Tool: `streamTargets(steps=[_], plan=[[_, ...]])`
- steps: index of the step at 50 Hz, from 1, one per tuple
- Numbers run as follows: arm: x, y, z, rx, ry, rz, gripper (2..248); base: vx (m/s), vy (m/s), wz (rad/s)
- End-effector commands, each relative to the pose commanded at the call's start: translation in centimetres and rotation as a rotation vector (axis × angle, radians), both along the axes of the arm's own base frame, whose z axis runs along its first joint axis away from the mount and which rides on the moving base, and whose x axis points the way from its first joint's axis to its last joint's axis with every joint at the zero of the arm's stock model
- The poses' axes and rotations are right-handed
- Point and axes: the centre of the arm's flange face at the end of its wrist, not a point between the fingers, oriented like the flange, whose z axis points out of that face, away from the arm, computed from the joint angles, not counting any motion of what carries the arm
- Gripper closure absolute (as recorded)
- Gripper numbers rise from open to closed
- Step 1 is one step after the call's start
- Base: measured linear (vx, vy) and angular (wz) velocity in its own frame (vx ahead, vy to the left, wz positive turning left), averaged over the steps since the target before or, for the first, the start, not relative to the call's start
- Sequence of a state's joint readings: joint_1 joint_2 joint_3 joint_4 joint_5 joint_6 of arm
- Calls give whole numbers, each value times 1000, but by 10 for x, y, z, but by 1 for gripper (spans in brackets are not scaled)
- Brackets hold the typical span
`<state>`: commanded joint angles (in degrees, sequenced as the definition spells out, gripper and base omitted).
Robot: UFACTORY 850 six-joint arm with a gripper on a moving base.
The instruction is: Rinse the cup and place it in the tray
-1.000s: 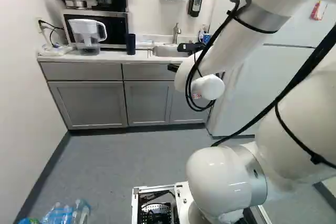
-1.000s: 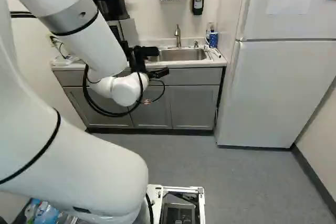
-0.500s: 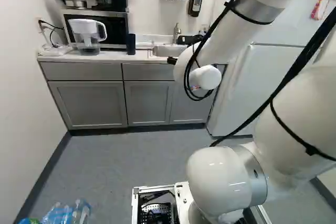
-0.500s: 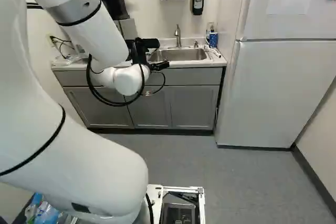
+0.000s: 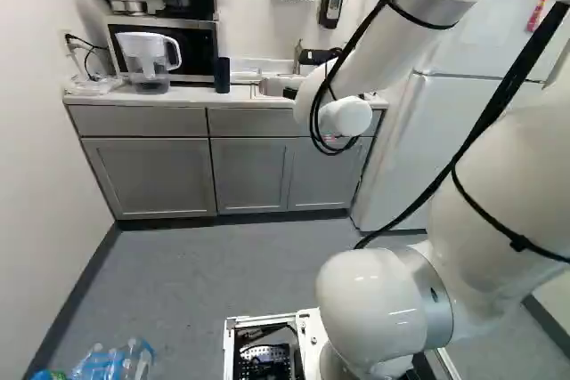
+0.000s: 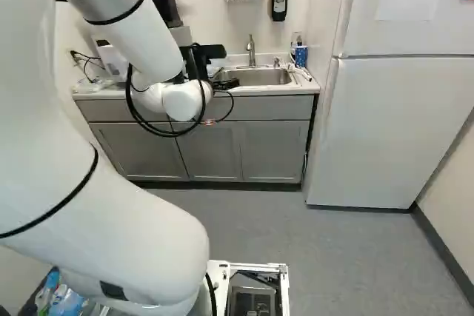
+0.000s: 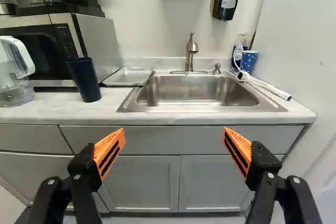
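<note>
In the right base view my gripper (image 6: pixel 225 84) is in front of the counter by the sink's near left side. Seen in the wrist view, the gripper (image 7: pixel 174 140) is wide open with nothing between its orange-padded fingers. Ahead of them lies the steel sink (image 7: pixel 191 90) with its faucet (image 7: pixel 190 53). A dark blue cup (image 7: pixel 84 80) stands on the counter left of the sink, also visible in the left base view as the dark cup (image 5: pixel 222 76). The shallow metal tray (image 7: pixel 127 76) lies between that cup and the sink.
A microwave (image 7: pixel 86 38) and a clear pitcher (image 7: pixel 16 72) are left of the dark cup. A blue patterned cup (image 7: pixel 248 61) and a white hose (image 7: pixel 262 84) are beyond the sink's other end, near the fridge (image 6: pixel 392 131). Bottles (image 5: pixel 116 362) lie low beside the base.
My arm's wrist has risen in both base views, with a small shift away from the fridge in the left base view. Base and counter objects stay where they were.
</note>
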<state>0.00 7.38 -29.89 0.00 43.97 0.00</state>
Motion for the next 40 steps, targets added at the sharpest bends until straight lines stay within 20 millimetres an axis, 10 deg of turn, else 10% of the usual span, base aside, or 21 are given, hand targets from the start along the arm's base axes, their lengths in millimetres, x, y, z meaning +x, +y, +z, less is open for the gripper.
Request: streamTargets(steps=[40], plan=[[26, 0, 35, 0, 5, 0, 3, 0, 0, 0]])
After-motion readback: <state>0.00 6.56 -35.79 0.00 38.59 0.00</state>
